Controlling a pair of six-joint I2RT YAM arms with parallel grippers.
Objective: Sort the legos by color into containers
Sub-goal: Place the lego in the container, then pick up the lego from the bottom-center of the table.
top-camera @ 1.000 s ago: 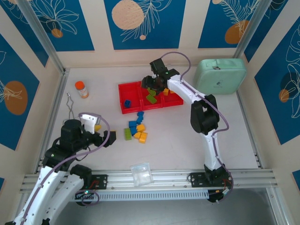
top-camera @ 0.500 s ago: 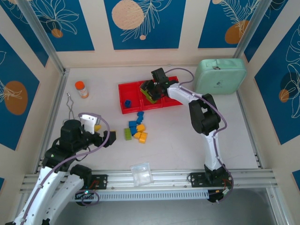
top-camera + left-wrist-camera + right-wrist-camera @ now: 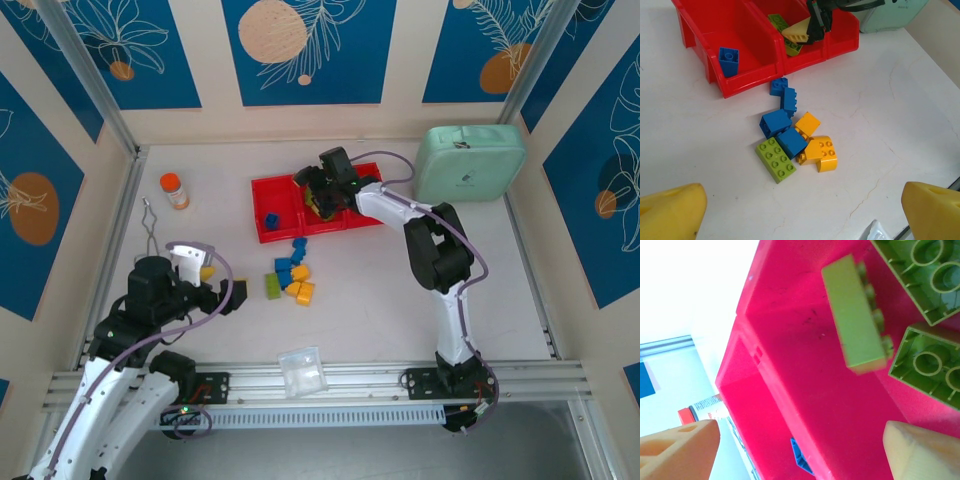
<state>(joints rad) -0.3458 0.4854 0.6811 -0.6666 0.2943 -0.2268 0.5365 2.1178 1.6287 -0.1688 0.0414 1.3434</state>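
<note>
Green sorting step: the right end effector, spread and empty, hangs over the middle compartment of the red tray, which holds green bricks. Next it likely needs another brick from the pile on the tabletop.

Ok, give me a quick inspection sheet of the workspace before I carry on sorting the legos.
Surface: white table, with hairline cracks.
Job's things: red tray. Its left compartment holds one blue brick and the middle one holds green bricks. The right one's contents are hidden. A loose pile of blue, green and yellow-orange bricks lies in front of the tray.
Clutter: orange-capped bottle, wire tool, clear plastic packet, mint-green case.
Grippers: left gripper has its fingers open and empty, near the pile. Right gripper is open and empty over the middle compartment.
Cables: left arm's cable and right arm's cable loop clear of the bricks.
Surroundings: blue and cream printed panels, aluminium frame post.
</note>
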